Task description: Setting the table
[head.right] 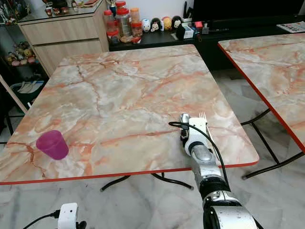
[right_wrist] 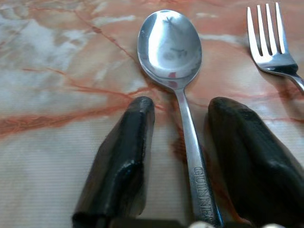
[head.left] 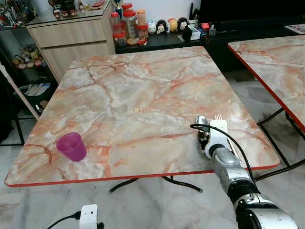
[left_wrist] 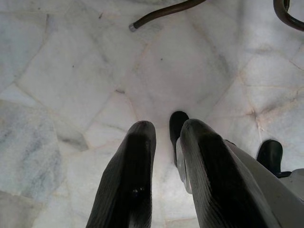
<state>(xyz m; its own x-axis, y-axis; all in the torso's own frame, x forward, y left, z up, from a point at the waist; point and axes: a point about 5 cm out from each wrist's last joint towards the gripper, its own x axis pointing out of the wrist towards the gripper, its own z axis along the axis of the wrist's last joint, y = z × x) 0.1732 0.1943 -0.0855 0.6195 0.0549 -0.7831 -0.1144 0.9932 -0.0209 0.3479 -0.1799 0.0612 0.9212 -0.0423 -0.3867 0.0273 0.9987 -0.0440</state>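
Note:
A silver spoon (right_wrist: 169, 47) lies flat on the marble table (head.left: 143, 95) near its front right corner, with a silver fork (right_wrist: 268, 42) beside it on the right. My right gripper (right_wrist: 183, 107) rests low over the spoon, open, one black finger on each side of the handle and neither pressing it. From the head view, the spoon bowl (head.left: 201, 120) and fork tines (head.left: 218, 117) stick out just beyond that gripper (head.left: 206, 130). A purple plastic cup (head.left: 72, 146) stands upright at the table's front left. My left gripper (left_wrist: 164, 128) hangs idle over the floor, slightly open and empty.
A second marble table (head.left: 276, 57) stands to the right across a narrow gap of tiled floor. A wooden cabinet (head.left: 71, 38) and a low black shelf with jars (head.left: 126, 26) and small figures line the far wall. Curved black table legs (head.left: 143, 181) show below the front edge.

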